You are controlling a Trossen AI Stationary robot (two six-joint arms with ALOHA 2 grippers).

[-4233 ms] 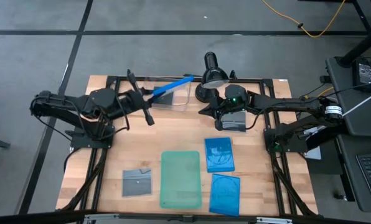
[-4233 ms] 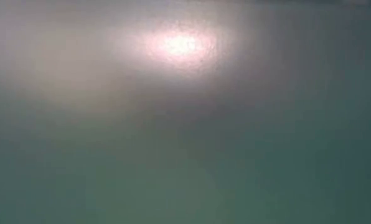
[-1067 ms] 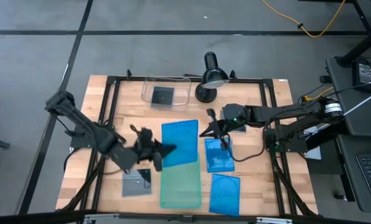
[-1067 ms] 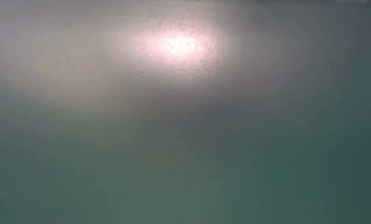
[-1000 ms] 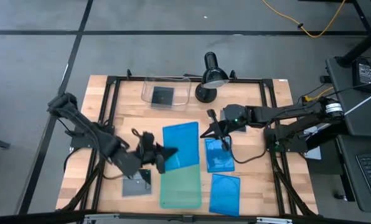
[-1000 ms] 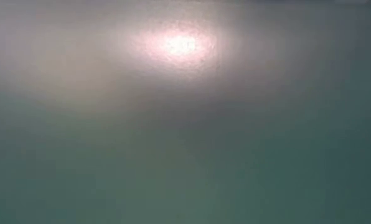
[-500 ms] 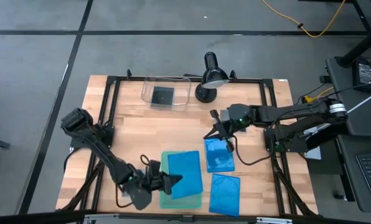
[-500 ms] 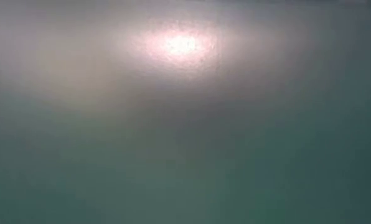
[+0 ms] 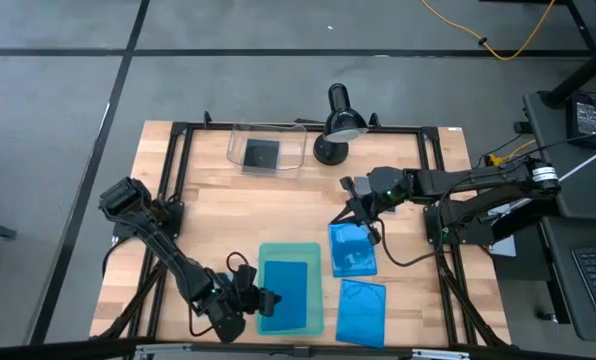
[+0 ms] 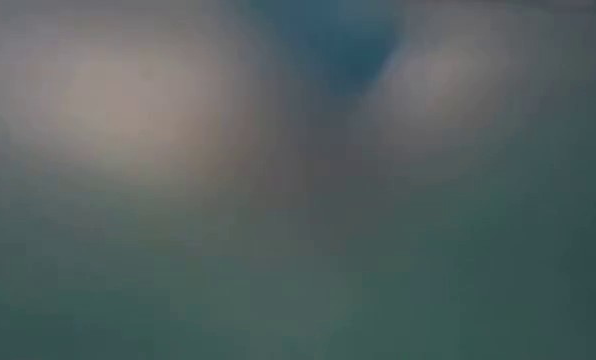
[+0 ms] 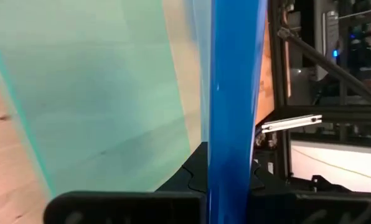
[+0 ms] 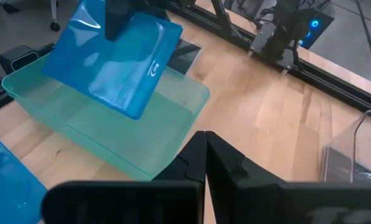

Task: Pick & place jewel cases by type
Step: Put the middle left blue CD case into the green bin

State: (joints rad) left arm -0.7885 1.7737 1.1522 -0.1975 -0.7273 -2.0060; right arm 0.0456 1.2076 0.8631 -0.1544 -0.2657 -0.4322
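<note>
left hand (image 9: 268, 299) clamped on blue case (image 9: 286, 283) (over tray (image 9: 316, 318))

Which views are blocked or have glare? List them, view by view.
Low view: only a murky haze, nothing recognisable. Left wrist view: the translucent bright-blue rectangular jewel case, edge-on in the left gripper, blocks the middle. Right wrist view: a pale sheen on that case. High view: evenly lit, unobstructed.

Left wrist cam: blue case pinched edge-on

The left gripper (image 11: 229, 193) is clamped on a thin translucent bright-blue plastic jewel case (image 11: 232, 93), right over a pale-green translucent flat tray (image 11: 98, 93) on the wooden table (image 11: 2, 180).
</note>
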